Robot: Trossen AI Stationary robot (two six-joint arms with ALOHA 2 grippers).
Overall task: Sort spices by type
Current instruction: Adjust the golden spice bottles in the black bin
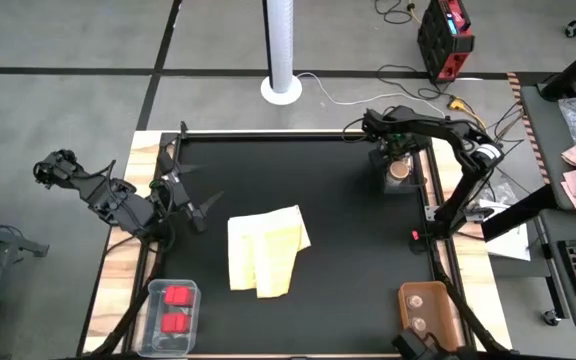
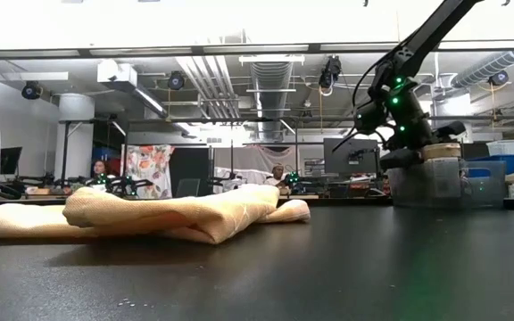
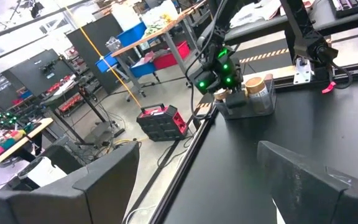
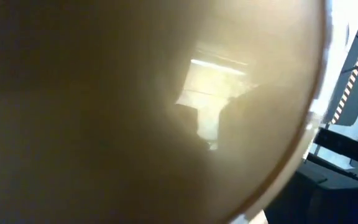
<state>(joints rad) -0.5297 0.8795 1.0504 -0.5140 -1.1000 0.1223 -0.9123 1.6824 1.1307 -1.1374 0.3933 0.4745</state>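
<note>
**A:** How many spices can you count from above?

**B:** You have two red blocks (image 1: 177, 309) in the clear tray (image 1: 152, 322) at the table's near left corner, two pale round ones (image 1: 424, 311) in the brown tray (image 1: 406, 300) at the near right, and at least two tan-topped jars (image 1: 400, 170) in a clear bin (image 1: 383, 181) at the far right edge.

**A:** And your grippers?

**B:** Your right gripper (image 1: 392, 152) sits just over one of those jars; I cannot tell whether its fingers grip it. Its wrist camera is filled by the tan lid (image 4: 135, 112). Your left gripper (image 1: 200, 205) waits at the left side, fingers spread wide, holding nothing. One folded yellow cloth (image 1: 265, 250) lies mid-table.
</note>
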